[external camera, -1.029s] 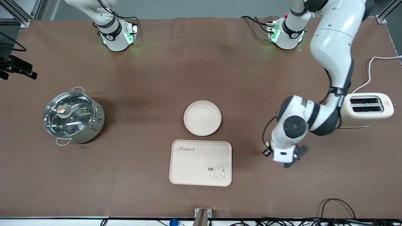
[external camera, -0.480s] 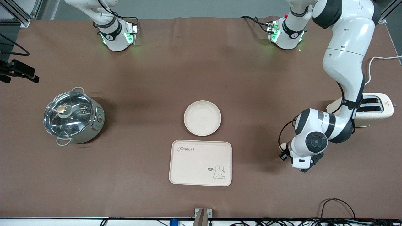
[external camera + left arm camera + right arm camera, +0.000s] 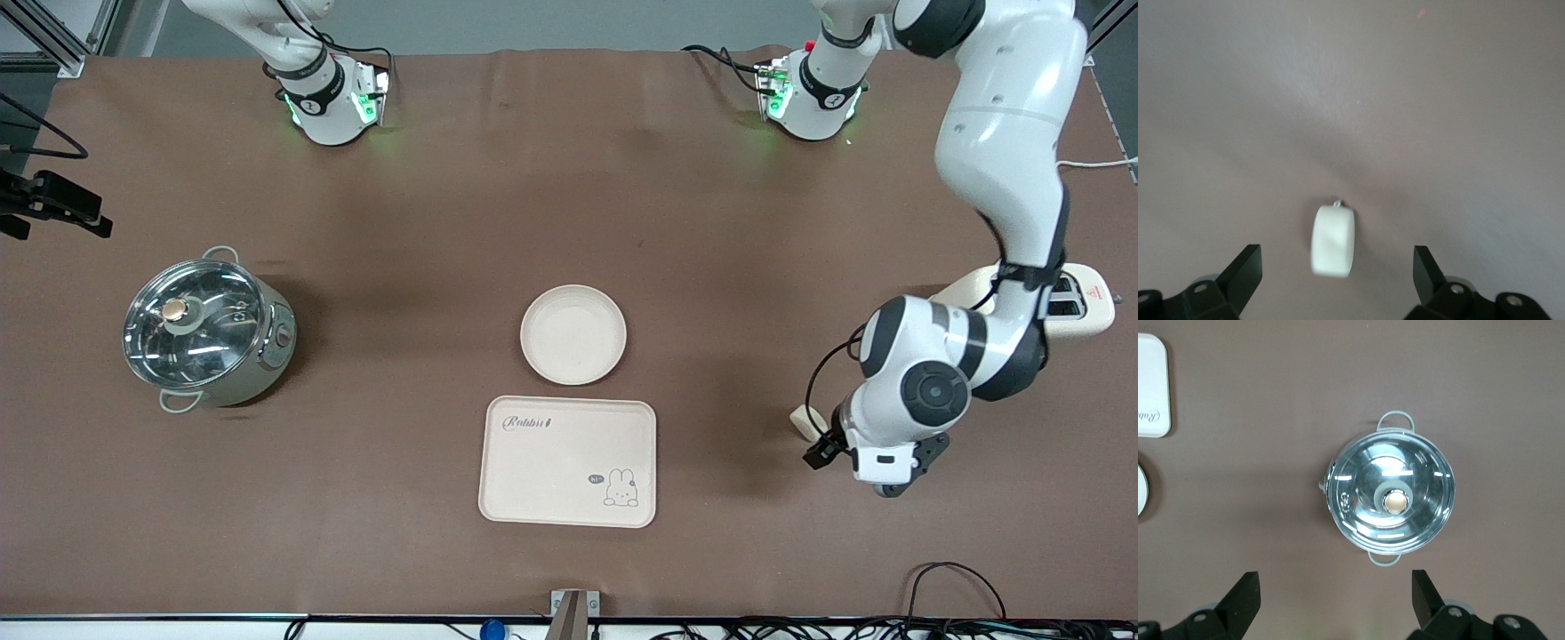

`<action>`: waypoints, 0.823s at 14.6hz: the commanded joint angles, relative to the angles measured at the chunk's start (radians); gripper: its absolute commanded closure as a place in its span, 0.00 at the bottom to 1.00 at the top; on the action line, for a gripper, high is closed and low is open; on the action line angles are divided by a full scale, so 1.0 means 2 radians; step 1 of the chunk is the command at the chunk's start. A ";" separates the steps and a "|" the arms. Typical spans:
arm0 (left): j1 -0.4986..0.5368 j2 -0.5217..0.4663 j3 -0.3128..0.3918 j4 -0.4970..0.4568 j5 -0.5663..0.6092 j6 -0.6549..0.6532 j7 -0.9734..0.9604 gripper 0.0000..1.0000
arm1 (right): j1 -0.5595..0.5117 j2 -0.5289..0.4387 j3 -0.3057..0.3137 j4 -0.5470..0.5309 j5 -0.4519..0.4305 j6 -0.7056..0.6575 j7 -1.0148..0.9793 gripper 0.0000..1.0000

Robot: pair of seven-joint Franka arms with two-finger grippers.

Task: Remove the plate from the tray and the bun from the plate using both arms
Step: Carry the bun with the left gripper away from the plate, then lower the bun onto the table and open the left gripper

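The round cream plate (image 3: pixel 573 334) lies bare on the table, just farther from the front camera than the cream "Rabbit" tray (image 3: pixel 567 460), which is bare too. The small white bun (image 3: pixel 805 421) lies on the table toward the left arm's end, partly hidden by the left wrist. My left gripper (image 3: pixel 827 443) hangs low over it. In the left wrist view the bun (image 3: pixel 1333 240) sits between the wide-open fingers of the left gripper (image 3: pixel 1336 261), untouched. My right gripper (image 3: pixel 1336 593) is open and empty, high over the pot.
A steel pot with a glass lid (image 3: pixel 209 333) stands toward the right arm's end; it also shows in the right wrist view (image 3: pixel 1390 499). A cream toaster (image 3: pixel 1086 307) stands at the left arm's end, partly hidden by the left arm. Cables run along the table's front edge.
The left arm has swung toward its own end of the table, away from the tray. The bun has come into view on the table beside its gripper. Plate, tray and pot have not moved.
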 commanded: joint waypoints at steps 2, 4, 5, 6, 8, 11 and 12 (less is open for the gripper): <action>0.023 -0.080 -0.009 -0.014 -0.002 -0.027 0.097 0.00 | 0.005 -0.005 0.003 -0.006 -0.010 0.011 0.000 0.00; 0.031 -0.113 -0.011 -0.014 -0.020 -0.067 0.170 0.00 | 0.007 -0.007 0.004 -0.011 -0.010 0.006 0.001 0.00; 0.039 -0.132 -0.012 -0.011 -0.028 -0.093 0.213 0.00 | 0.007 -0.007 0.003 -0.007 -0.010 0.009 -0.003 0.00; 0.042 -0.152 -0.012 -0.011 -0.034 -0.112 0.248 0.00 | 0.007 -0.007 0.003 -0.011 -0.010 0.025 -0.005 0.00; 0.047 -0.195 -0.012 -0.012 -0.050 -0.154 0.307 0.00 | 0.004 -0.008 0.001 -0.007 -0.017 0.046 -0.025 0.00; 0.052 -0.254 -0.011 -0.013 -0.077 -0.216 0.372 0.00 | 0.005 -0.009 0.002 0.002 -0.018 0.047 -0.025 0.00; 0.052 -0.272 -0.008 -0.013 -0.085 -0.231 0.391 0.00 | 0.006 -0.010 0.003 0.002 -0.017 0.047 -0.025 0.00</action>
